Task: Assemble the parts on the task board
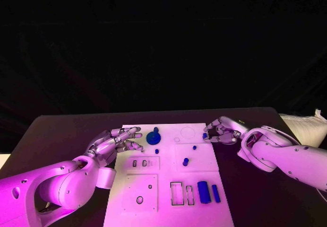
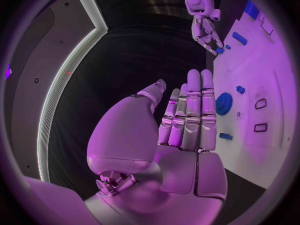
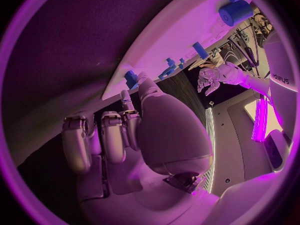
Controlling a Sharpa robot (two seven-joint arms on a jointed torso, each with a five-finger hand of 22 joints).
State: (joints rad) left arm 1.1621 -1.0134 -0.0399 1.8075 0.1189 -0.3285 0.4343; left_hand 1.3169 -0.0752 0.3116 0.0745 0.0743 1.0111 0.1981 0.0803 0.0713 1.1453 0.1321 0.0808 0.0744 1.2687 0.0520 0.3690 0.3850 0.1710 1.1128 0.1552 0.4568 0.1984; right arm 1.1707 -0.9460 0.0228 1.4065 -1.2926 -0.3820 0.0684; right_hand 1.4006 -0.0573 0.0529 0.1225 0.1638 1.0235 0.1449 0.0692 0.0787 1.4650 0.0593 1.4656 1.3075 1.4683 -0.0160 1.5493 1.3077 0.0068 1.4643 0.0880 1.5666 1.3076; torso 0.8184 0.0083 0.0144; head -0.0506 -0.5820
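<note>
Head view, board: task board (image 1: 204, 163) is lying in the middle of the black table (image 1: 61, 132), reaching toward its near edge.
Head view, left hand: left hand (image 1: 117, 142) is hovering at the board's left edge near the far-left corner, fingers keeping close together and holding nothing.
Head view, right hand: right hand (image 1: 221, 132) is sitting at the board's right edge near the far-right corner, fingers curling around a small blue part (image 1: 204, 135); whether they are really pinching it is hard to make out.
Head view, parts: blue gear (image 1: 154, 137) is resting near the far-left corner; two blue cylinders (image 1: 203, 192) are lying near the near-right corner; small pegs (image 1: 185, 161) are standing mid-board.
Left wrist view, hand: left hand (image 2: 187, 120) is showing straight fingers pressing side by side, thumb standing apart, nothing between them.
Left wrist view, board: blue gear (image 2: 224, 103) is lying just right of the fingers; the board is being cut off at the circle's rim; right hand (image 2: 205, 35) is looking small at the board's far edge.
Right wrist view, hand: right hand (image 3: 125, 135) is curling its fingers inward; the thumb is hiding the fingertips, so I cannot tell the grip.
Right wrist view, parts: small blue part (image 3: 131, 77) is peeking out at the fingertips by the board edge.
</note>
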